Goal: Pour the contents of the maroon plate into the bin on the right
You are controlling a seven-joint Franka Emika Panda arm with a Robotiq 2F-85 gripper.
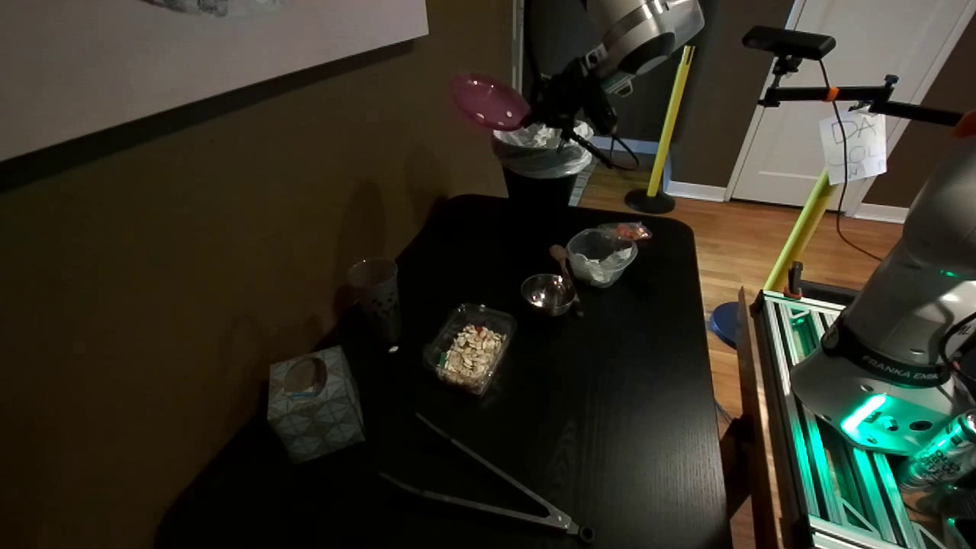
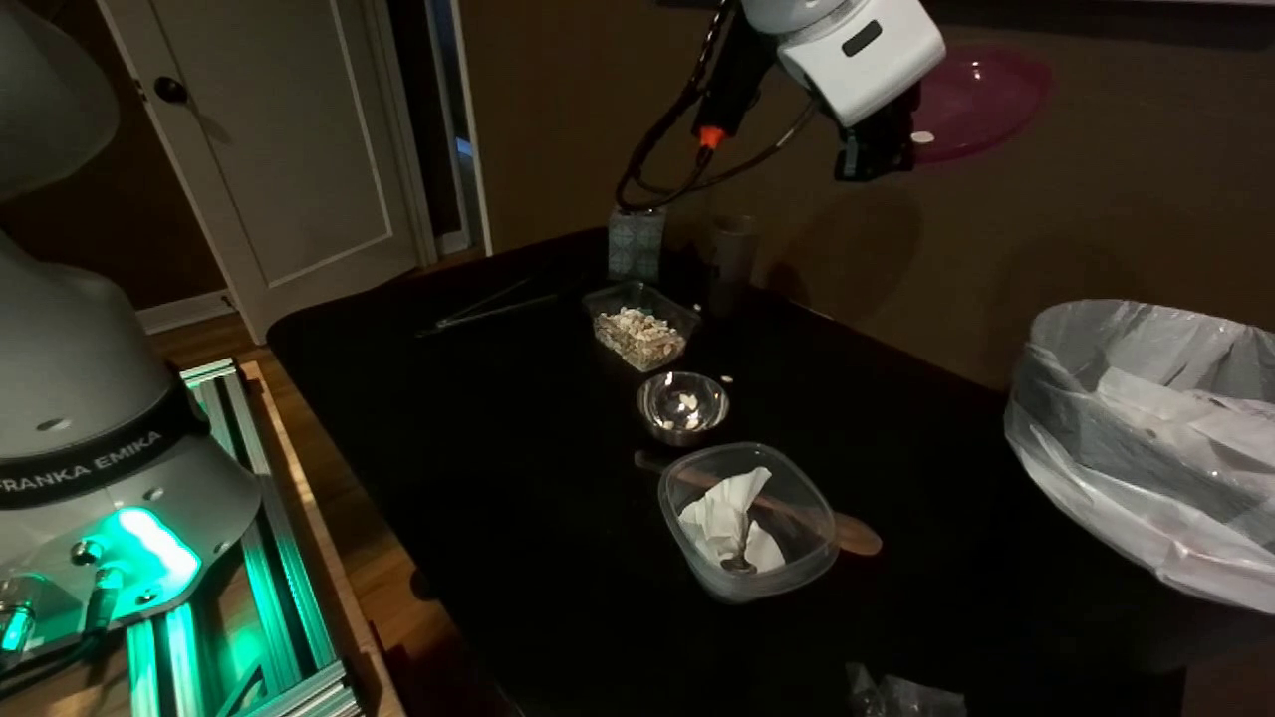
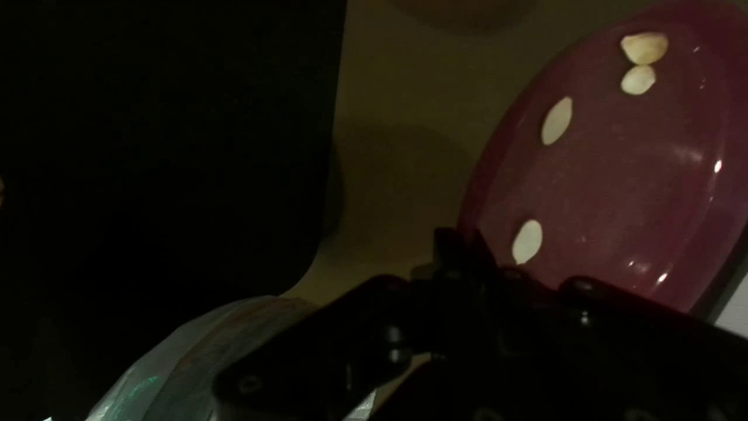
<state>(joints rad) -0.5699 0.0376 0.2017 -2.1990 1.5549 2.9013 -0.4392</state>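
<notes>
Up near the brown wall (image 1: pixel 229 252), well above the table (image 1: pixel 610 381), the maroon plate (image 1: pixel 488 101) hangs tilted from the end effector (image 1: pixel 537 112), whose jaws are pinched together on one side of its rim. In the wrist view, four pale seeds (image 3: pixel 557 121), apparently pumpkin seeds, lie on its face. The bin (image 1: pixel 539 187), with a whitish liner (image 2: pixel 1126 528) folded over its top, stands by the table's end; the wrist view shows plate and liner apart, so the step in hand looks like bringing the plate over the mouth. Best carry it across smoothly, no steeper than this and high enough to clear the liner, and roll the wrist only once the lower edge is well inside the opening. Such a small pinch may let the plate twist, so a slow roll should beat a jerk; any clinging seeds may want a gentle shake.
</notes>
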